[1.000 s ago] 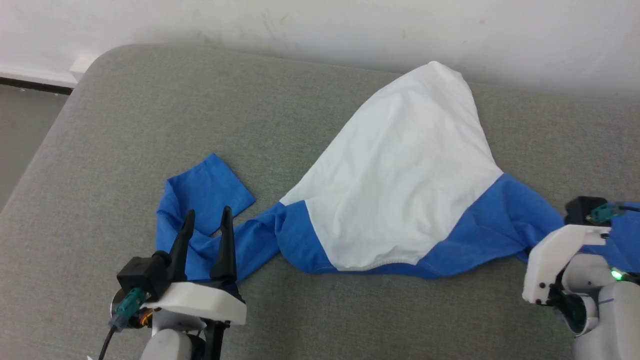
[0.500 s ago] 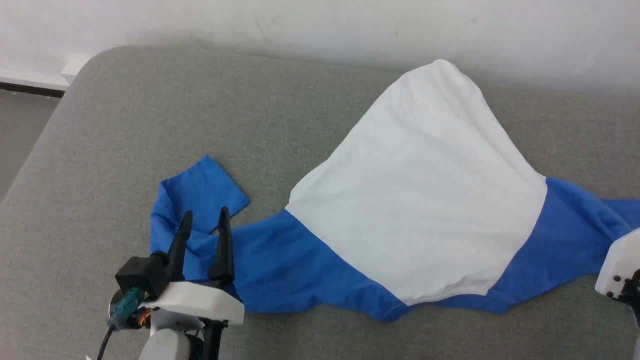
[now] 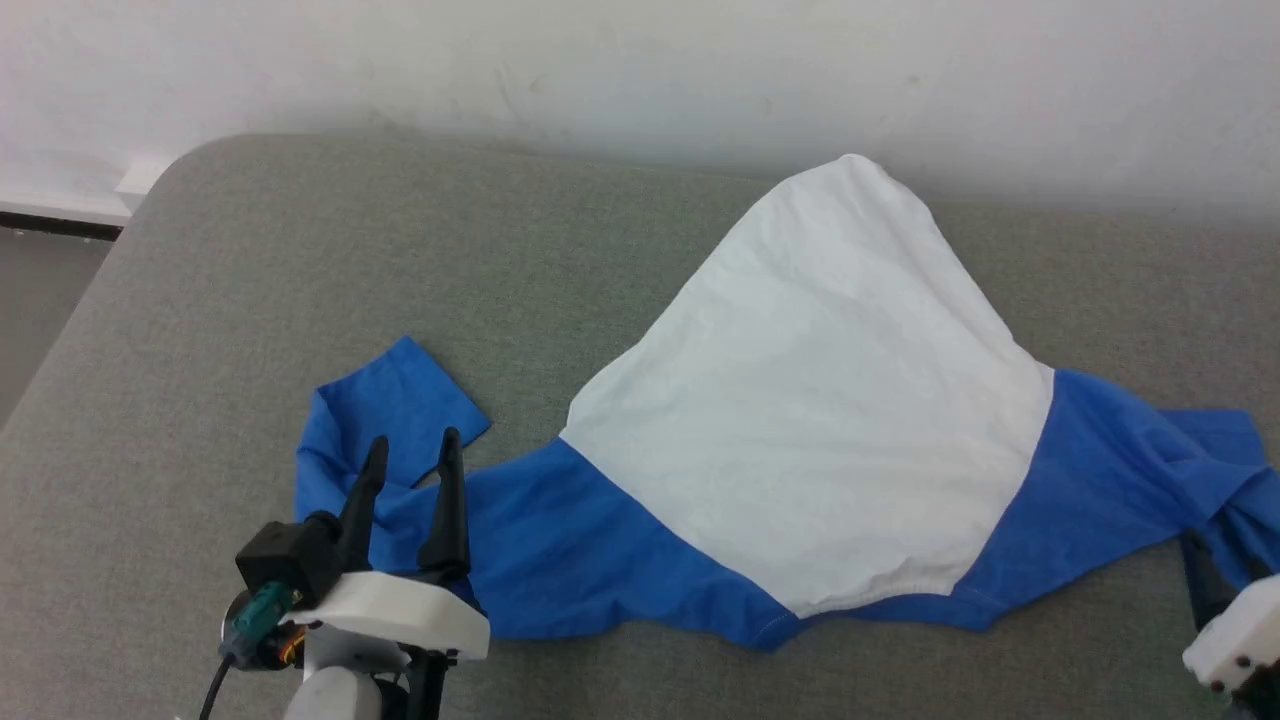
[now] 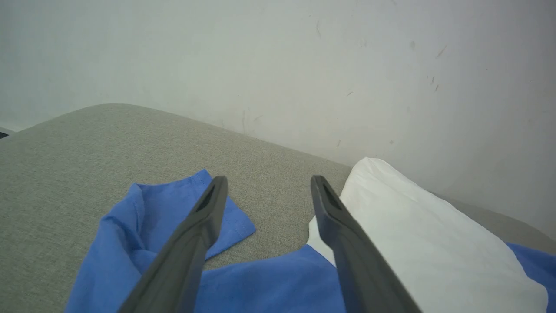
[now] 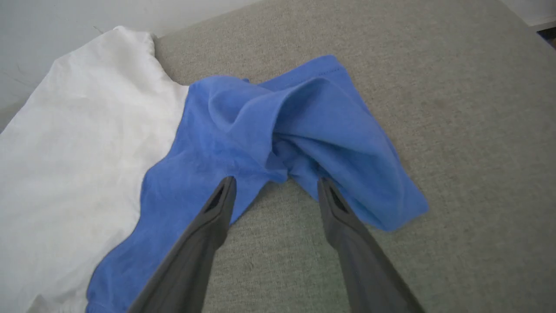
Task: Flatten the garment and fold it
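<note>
No readable text, label or sign anywhere.

On the left tool (image 4: 269, 182) both dark fingers (image 4: 191, 243) are spread wide with nothing between them. The tips are over the cloth; can't tell if they touch it. T-shirt (image 4: 417, 243) lies on the grey fabric worktop (image 4: 78, 143). Blue sleeve (image 4: 165, 213) sits crumpled under and left of the left finger, with its hemmed cuff end poking toward the gap. Bare worktop shows in that gap. A blue band runs along the bottom between the fingers. The white body panel starts just right of the right finger, bulges up and narrows to a rounded end near the wall (image 4: 304, 65). More blue at the far right edge. Wall is off-white with small scuffs.
</note>
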`<state>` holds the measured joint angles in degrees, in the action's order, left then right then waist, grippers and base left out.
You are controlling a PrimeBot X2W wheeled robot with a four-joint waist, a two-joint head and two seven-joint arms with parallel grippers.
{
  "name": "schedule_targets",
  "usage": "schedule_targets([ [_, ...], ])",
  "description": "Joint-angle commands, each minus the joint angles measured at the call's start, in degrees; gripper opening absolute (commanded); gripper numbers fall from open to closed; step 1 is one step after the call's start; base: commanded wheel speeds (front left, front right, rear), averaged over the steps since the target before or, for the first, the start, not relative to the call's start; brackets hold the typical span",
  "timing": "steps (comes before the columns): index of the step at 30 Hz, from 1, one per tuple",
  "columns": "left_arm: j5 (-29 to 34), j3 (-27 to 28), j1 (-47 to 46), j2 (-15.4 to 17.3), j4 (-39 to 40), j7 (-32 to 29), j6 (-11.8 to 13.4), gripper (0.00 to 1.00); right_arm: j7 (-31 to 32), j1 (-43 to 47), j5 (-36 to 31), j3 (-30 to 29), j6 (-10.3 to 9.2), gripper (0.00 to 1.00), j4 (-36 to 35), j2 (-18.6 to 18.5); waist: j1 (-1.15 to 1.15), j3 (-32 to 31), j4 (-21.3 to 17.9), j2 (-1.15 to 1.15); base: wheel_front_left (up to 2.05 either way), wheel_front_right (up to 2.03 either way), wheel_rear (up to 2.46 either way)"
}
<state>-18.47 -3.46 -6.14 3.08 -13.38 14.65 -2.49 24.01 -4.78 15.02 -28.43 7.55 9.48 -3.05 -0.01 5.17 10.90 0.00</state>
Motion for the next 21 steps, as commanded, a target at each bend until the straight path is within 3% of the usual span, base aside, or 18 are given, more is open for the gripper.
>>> schedule_targets([
  [1,-0.66,-0.24,0.85,0.06,0.38,-0.28,-0.05,1.00,-1.59,2.59,1.78,1.23,-0.06,1.00,-1.02,0.15,0.01,-0.42,-0.40,0.00,0.00,0.00,0.00],
  [8,-1.70,-1.54,2.00,0.04,1.07,-3.01,-0.24,1.00,-3.82,6.68,4.31,4.41,-0.06,1.00,-2.85,0.16,0.01,-1.52,-0.57,0.00,0.00,0.00,0.00],
  [11,-2.77,-2.08,1.29,0.01,0.20,-7.26,0.52,1.00,-3.91,7.09,4.80,5.30,-0.06,1.00,-3.49,0.16,0.01,-1.65,-0.49,0.00,0.00,0.00,0.00],
  [13,-2.98,-2.15,-0.11,0.29,-1.92,-13.47,2.57,1.00,-3.90,7.03,4.95,5.89,-0.06,1.00,-3.93,0.16,0.01,-1.55,-0.55,0.00,0.00,0.00,0.00],
  [18,-3.08,-0.63,-3.04,1.92,-6.53,-32.15,10.87,1.00,-3.77,5.99,4.73,8.20,-0.06,1.00,-4.83,0.17,0.01,-0.70,-2.35,0.00,0.00,0.00,0.00],
  [21,-2.58,-0.91,-3.29,3.41,-6.81,-39.83,13.19,1.00,-3.98,5.75,4.64,8.79,-0.06,1.00,-5.46,0.17,0.01,0.08,-3.12,0.00,0.00,0.00,0.00],
])
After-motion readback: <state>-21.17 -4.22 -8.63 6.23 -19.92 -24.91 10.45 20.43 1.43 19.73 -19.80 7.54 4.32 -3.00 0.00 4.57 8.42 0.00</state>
